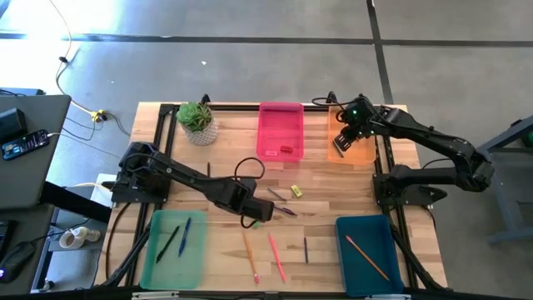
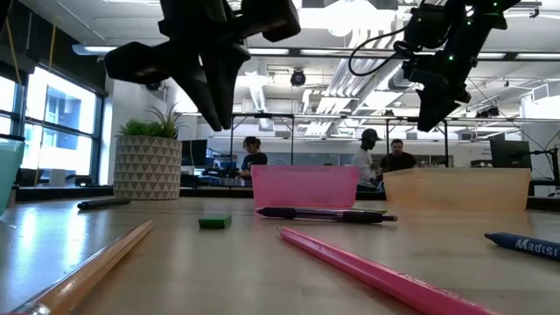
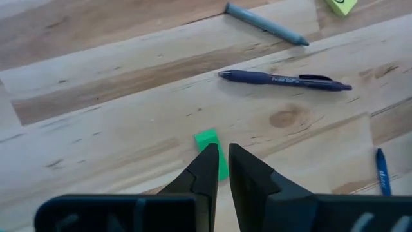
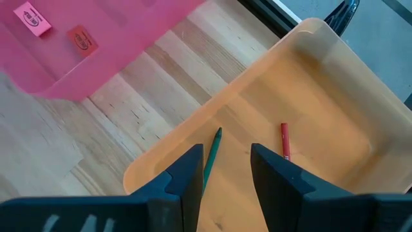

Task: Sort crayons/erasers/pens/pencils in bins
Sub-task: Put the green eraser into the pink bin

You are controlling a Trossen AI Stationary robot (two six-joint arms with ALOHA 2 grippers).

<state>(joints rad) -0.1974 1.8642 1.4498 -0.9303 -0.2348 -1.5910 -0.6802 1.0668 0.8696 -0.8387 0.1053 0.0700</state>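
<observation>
My left gripper (image 3: 223,154) hangs shut, with only a narrow slit between the fingertips, well above the table (image 2: 219,118) over a small green eraser (image 3: 207,138) that lies flat on the wood (image 2: 214,222). A dark blue pen (image 3: 283,80), a grey stick (image 3: 265,24) and a yellow eraser (image 3: 341,5) lie beyond it. My right gripper (image 4: 225,158) is open above the orange bin (image 4: 335,84), at the table's far right (image 1: 344,142). A green crayon (image 4: 211,154) and a red crayon (image 4: 284,140) lie on the bin's floor.
The pink bin (image 1: 281,129) holds a red eraser (image 4: 82,40) and a pink one (image 4: 32,19). The light green bin (image 1: 175,246) holds pens. The teal bin (image 1: 371,250) holds an orange pencil. An orange pencil (image 1: 250,257) and a pink pencil (image 1: 276,257) lie near the front. A potted plant (image 1: 198,121) stands far left.
</observation>
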